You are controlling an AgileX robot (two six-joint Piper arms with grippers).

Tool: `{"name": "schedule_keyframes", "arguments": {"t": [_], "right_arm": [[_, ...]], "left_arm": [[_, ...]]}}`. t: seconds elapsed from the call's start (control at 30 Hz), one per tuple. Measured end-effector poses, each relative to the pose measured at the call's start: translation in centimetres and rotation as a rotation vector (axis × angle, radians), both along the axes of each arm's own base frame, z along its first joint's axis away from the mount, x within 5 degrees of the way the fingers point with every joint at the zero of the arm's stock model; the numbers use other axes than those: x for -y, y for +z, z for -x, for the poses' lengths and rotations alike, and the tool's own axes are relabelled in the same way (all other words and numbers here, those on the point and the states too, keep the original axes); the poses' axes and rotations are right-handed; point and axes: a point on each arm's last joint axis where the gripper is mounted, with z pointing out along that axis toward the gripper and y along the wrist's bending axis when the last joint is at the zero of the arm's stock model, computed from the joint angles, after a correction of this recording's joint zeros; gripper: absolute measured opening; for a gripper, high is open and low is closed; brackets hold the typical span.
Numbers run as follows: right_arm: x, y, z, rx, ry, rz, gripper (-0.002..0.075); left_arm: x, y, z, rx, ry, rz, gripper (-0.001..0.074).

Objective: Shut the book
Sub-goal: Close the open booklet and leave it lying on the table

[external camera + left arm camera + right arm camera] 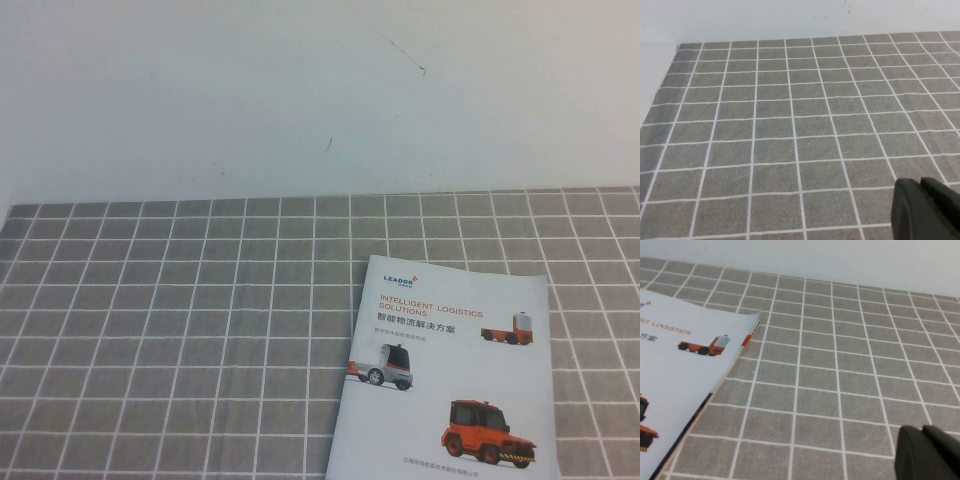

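Observation:
A white book [450, 370] lies flat and closed on the grey checked cloth [180, 320], front cover up, printed with orange and white vehicles. It sits at the near right of the high view and runs off the bottom edge. Its far right corner and page edge also show in the right wrist view, book [685, 375]. Neither arm appears in the high view. My left gripper [922, 187] hangs shut over bare cloth, holding nothing. My right gripper [922, 432] is shut too, over bare cloth to the right of the book, apart from it.
The grey cloth with white grid lines covers the table up to a plain white wall [300, 90] at the back. The cloth's left edge [660, 95] shows in the left wrist view.

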Motion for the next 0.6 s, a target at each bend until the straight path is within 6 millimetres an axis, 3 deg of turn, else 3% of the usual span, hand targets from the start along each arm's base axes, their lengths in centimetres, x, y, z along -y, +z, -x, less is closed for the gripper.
{"name": "schedule_keyframes", "arguments": {"t": [0.6], "right_arm": [[0.00, 0.00, 0.00, 0.000, 0.001, 0.002, -0.0002]], "left_arm": [[-0.17, 0.00, -0.02, 0.000, 0.032, 0.000, -0.0002]]}}
